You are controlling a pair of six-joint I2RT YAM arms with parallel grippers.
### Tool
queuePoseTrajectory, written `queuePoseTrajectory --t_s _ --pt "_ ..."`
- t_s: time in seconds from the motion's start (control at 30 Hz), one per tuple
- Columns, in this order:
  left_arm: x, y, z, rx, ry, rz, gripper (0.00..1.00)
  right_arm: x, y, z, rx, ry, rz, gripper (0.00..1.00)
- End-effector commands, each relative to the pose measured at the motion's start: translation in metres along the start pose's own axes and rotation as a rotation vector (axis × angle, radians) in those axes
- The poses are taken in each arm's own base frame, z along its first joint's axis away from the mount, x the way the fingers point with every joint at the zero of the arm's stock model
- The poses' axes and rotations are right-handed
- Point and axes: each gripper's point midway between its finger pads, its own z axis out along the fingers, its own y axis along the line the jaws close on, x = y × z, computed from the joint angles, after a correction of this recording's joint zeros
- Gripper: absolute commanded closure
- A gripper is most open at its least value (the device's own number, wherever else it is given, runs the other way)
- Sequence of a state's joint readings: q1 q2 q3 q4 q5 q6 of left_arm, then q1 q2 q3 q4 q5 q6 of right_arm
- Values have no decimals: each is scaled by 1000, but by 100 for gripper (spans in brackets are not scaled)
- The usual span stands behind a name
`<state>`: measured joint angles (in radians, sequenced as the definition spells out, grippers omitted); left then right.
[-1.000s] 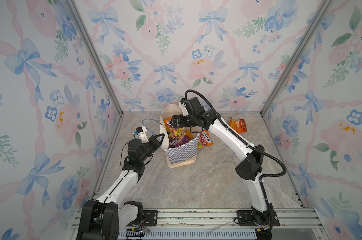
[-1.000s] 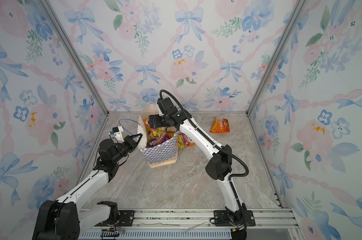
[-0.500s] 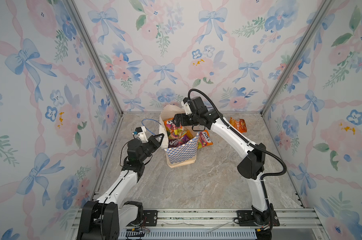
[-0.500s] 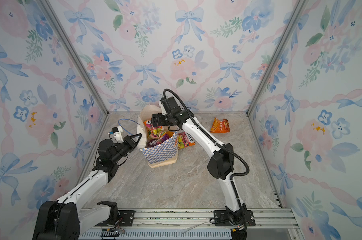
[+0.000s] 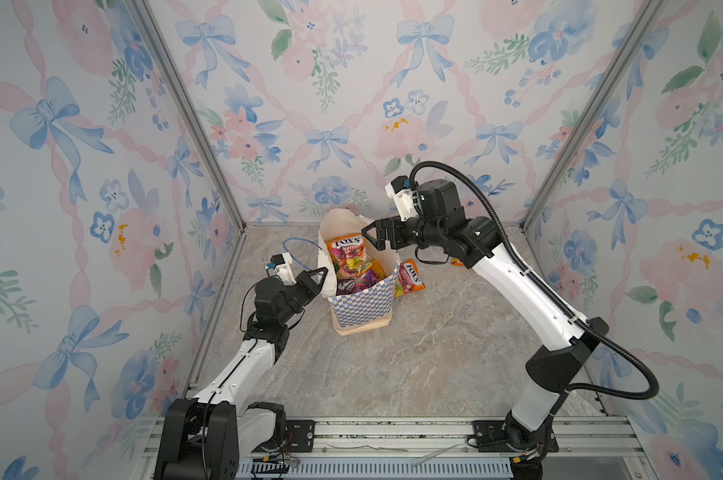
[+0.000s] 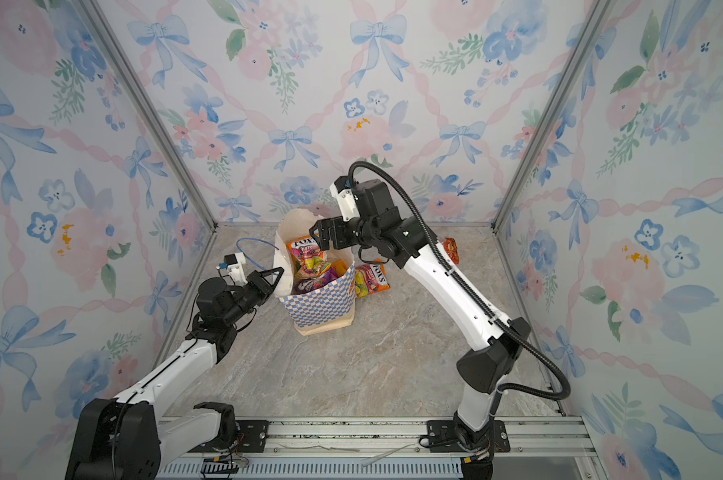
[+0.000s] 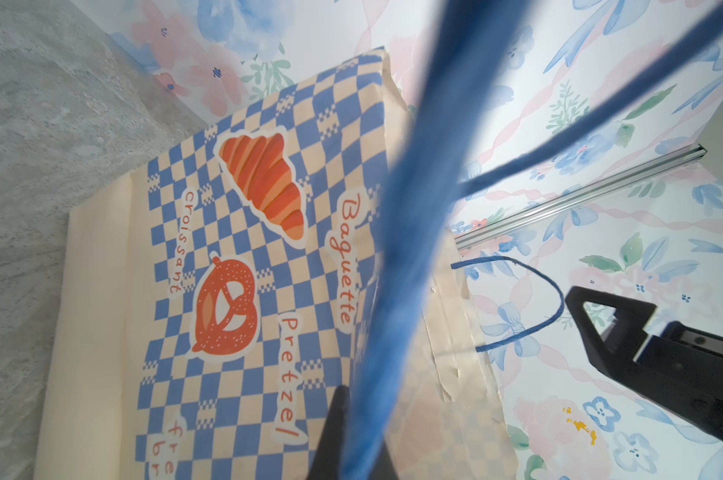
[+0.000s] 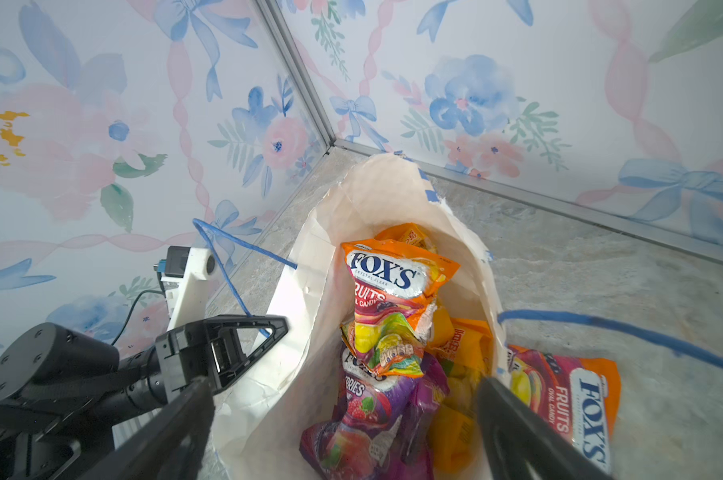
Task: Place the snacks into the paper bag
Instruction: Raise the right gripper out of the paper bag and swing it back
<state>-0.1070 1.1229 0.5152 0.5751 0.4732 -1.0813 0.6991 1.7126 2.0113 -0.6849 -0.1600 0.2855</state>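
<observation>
The cream paper bag (image 5: 362, 309) (image 6: 322, 305) with its blue checkered band stands upright, its mouth open. Several snacks lie inside it, with an orange FOX'S pack (image 8: 393, 282) on top of a purple pack (image 8: 364, 411) and yellow-orange packs (image 8: 455, 345). Another orange FOX'S pack (image 5: 409, 276) (image 8: 576, 399) lies on the table against the bag's right side. My left gripper (image 5: 323, 274) (image 7: 351, 415) is shut on the bag's left rim, at the foot of a blue cord handle (image 8: 222, 266). Above the bag's mouth, my right gripper (image 5: 370, 240) (image 8: 345, 386) hangs open and empty.
An orange chip bag (image 6: 451, 249) lies at the back right, half hidden behind my right arm. Floral walls close in the marble table (image 5: 414, 365) on three sides. The bag's other blue cord handle (image 8: 621, 332) stands up from its right rim.
My right gripper has drawn back to the right and upward from over the bag, still open. The left gripper and the bag have not moved.
</observation>
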Motion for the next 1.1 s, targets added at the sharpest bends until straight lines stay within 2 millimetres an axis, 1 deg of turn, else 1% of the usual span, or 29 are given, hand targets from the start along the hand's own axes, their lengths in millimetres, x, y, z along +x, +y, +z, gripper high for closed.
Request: queuePoseTrajectory --t_s 0.0,0.03,0.07,0.2,0.3,0.4,0.5,0.63,0.83,0.87,0.97,1.07 --pt "0 -4 3 17 34 27 100 -2 -20 -36 91 -56 -29 3" --pt "0 -4 3 19 38 29 100 0 -28 -46 117 -71 -19 3" --pt "-1 -4 4 20 44 28 100 5 -40 -54 151 -75 -2 3" --pt "-5 -2 5 20 52 29 100 24 -83 -78 258 -88 93 3" --pt "-6 -3 6 27 65 29 100 44 -114 -86 328 -74 159 3" --pt "-6 -5 5 34 72 29 100 64 -141 -84 397 -37 206 3" --pt "-6 -8 4 41 74 28 100 85 -167 -72 442 17 267 3" --pt "-8 -13 0 57 75 24 100 108 -191 -45 464 104 328 3" --pt "-9 -9 -5 55 77 8 100 137 -215 5 441 209 390 4" --pt "-9 -8 -6 54 76 5 100 146 -220 17 437 237 409 3" --pt "-11 -6 -9 51 68 3 100 159 -228 42 414 281 442 3" --pt "-12 -4 -11 49 65 1 100 164 -230 66 387 302 458 4"
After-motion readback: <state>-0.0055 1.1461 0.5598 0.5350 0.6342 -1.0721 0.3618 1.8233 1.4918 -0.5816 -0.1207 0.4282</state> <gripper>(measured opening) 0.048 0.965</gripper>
